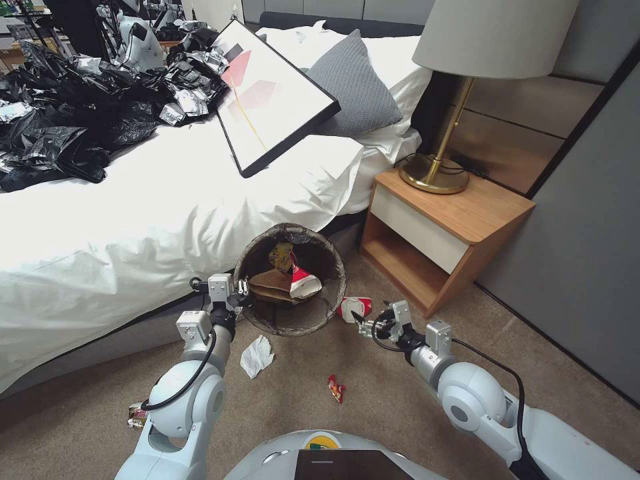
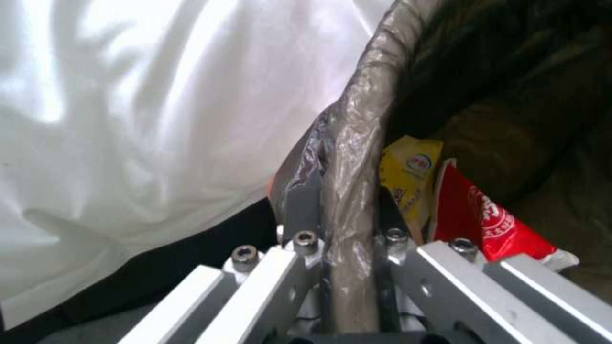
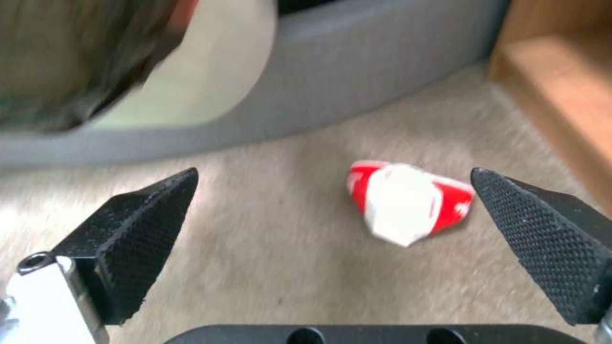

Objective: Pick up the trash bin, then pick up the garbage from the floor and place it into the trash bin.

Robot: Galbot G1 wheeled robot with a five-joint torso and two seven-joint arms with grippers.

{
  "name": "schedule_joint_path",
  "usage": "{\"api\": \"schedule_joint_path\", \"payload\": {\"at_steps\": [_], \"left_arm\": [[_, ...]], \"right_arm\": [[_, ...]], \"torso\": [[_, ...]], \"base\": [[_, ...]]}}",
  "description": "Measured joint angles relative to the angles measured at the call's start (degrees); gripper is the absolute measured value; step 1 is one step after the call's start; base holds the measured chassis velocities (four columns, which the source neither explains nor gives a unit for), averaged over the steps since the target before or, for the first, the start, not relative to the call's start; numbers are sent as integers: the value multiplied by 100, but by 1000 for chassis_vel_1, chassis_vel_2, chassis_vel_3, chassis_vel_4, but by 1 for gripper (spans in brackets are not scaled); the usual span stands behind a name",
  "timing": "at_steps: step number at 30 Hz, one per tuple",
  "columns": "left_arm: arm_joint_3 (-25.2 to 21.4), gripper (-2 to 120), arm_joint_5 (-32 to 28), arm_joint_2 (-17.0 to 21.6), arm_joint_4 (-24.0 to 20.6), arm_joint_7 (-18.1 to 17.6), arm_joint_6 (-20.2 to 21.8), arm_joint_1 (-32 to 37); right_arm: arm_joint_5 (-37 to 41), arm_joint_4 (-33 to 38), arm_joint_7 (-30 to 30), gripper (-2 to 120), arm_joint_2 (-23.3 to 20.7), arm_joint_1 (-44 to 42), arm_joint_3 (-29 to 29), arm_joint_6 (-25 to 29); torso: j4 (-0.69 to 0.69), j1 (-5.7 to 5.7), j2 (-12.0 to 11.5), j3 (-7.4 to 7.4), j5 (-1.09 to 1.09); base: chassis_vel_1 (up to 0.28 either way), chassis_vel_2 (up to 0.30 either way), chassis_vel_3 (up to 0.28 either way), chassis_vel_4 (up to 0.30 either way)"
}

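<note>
The trash bin [image 1: 337,280], a round bucket lined with a dark bag, hangs in front of the bed. My left gripper [image 1: 244,291] is shut on its bag-covered rim [image 2: 349,157], one finger inside and one outside. In the bin lie a yellow wrapper [image 2: 408,174], a red-and-white wrapper [image 2: 494,222] and a brown paper bag [image 1: 272,285]. My right gripper [image 1: 361,325] is open low over the carpet, with a crumpled red-and-white wrapper [image 3: 408,205] ahead of its spread fingertips [image 3: 147,215]. More garbage lies on the floor: a white tissue wad [image 1: 257,355], a small red wrapper [image 1: 336,388] and a foil wrapper [image 1: 137,415].
The bed [image 1: 133,220] with a white duvet runs along the left, carrying a heap of black bags [image 1: 73,113], a framed picture [image 1: 273,93] and a grey pillow [image 1: 353,83]. A wooden nightstand [image 1: 453,233] with a brass lamp [image 1: 440,153] stands right of the bin, against a grey wall.
</note>
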Motion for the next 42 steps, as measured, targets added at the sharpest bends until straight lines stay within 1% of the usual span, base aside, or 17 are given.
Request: {"api": "schedule_joint_path", "payload": {"at_steps": [2,3,6,7,10,11,15,16,19,24,26,35,42], "left_arm": [[23,0,29,-27,38,9,-11,-12],[23,0,29,-27,38,9,-11,-12],[42,0,51,-36,54,13,-9,-22],[42,0,51,-36,54,13,-9,-22],[59,0,88,-35,70,14,-4,1],[59,0,88,-35,70,14,-4,1],[60,0,105,-37,75,14,2,12],[60,0,105,-37,75,14,2,12],[61,0,122,-46,77,15,7,21],[74,0,146,-63,88,19,7,28],[97,0,168,-79,115,23,5,28],[99,0,193,-86,142,49,-8,26],[96,0,211,-96,155,68,-17,26]], "right_arm": [[16,-113,-38,100,-123,226,-330,-38],[16,-113,-38,100,-123,226,-330,-38],[-11,-303,-18,100,-91,520,-743,-112],[-11,-303,-18,100,-91,520,-743,-112],[-122,-597,16,100,48,800,-1180,-150],[-122,-597,16,100,48,800,-1180,-150],[-181,-903,55,100,219,1046,-1555,-181],[-181,-903,55,100,219,1046,-1555,-181],[-157,-1080,109,100,297,1271,-1828,-285],[-68,-1207,158,100,342,1440,-2041,-365],[1,-1395,192,100,456,1585,-2254,-430],[20,-1709,258,100,697,1727,-2623,-484],[23,-1860,284,100,808,1801,-2763,-519]], "torso": [[0,0,0,0,-1],[0,0,0,0,-1],[0,0,0,0,0],[0,0,0,0,0],[0,0,0,0,1],[0,0,0,0,1],[0,0,0,0,1],[0,0,0,0,1],[0,0,0,0,1],[1,0,0,0,0],[0,0,0,0,0],[0,0,0,0,0],[0,0,0,0,0]], "base": [[0,0,0,0],[0,0,0,0],[0,0,0,0],[0,0,0,0],[0,0,0,0],[0,0,0,0],[0,0,0,0],[0,0,0,0],[0,0,0,0],[0,0,0,0],[0,0,0,0],[0,0,0,0],[0,0,0,0]]}}
